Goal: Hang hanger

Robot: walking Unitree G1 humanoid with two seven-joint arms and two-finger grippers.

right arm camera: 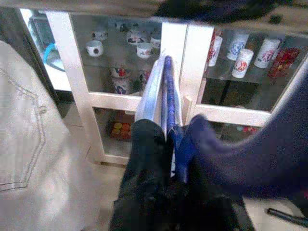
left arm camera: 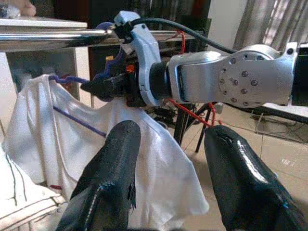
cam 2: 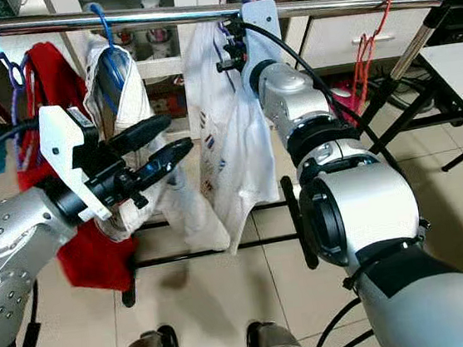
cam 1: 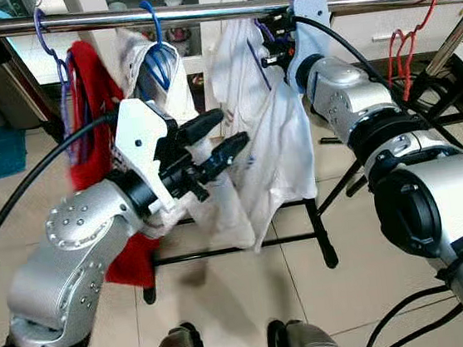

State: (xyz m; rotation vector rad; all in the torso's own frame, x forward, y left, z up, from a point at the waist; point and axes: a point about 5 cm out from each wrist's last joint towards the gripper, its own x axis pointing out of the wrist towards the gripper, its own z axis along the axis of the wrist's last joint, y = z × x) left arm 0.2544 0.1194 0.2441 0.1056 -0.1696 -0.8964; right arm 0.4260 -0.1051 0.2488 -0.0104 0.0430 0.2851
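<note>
A purple hanger (right arm camera: 168,86) carries a white T-shirt (cam 1: 273,135) just under the steel rail (cam 1: 196,12). My right gripper (cam 1: 274,51) is raised to the rail and shut on the hanger's neck, as the right wrist view shows. The hanger's hook (left arm camera: 107,28) sits at the rail beside my right wrist; whether it rests on the rail I cannot tell. My left gripper (cam 1: 228,130) is open and holds nothing. It hovers in front of the shirt's left side, lower than the right gripper.
On the rail to the left hang a red garment (cam 1: 87,81) on a purple hanger and a pale garment (cam 1: 156,65) on a blue hanger. A bare red hanger (cam 1: 405,45) hangs at the right. Black rack legs (cam 1: 328,246) cross the tiled floor. A glass cabinet (right arm camera: 120,53) stands behind.
</note>
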